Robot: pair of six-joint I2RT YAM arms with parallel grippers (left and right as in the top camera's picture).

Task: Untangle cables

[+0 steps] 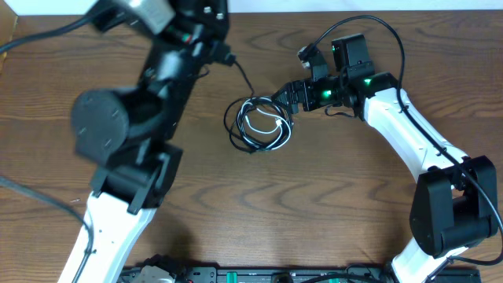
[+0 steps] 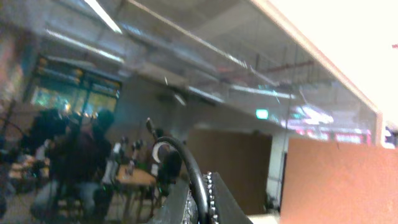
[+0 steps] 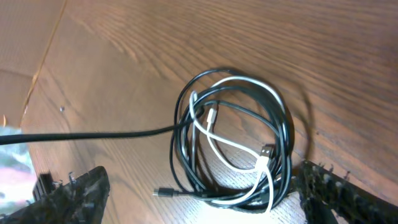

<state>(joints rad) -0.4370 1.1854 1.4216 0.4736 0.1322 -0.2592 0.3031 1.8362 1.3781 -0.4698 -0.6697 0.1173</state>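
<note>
The black cable (image 3: 186,155) and the white cable (image 3: 217,140) lie looped together in one loose coil about midway across the surface (image 1: 354,204), somewhat nearer its far edge. The white cable's loops lie inside the black ones. One black strand leaves the coil toward the far left corner and runs up to the left claw (image 2: 202,205), which is high above the surface and clamped tight on that strand. The right claw (image 3: 199,199) hangs low over the coil's right side with its jaws spread wide, gripping nothing.
</note>
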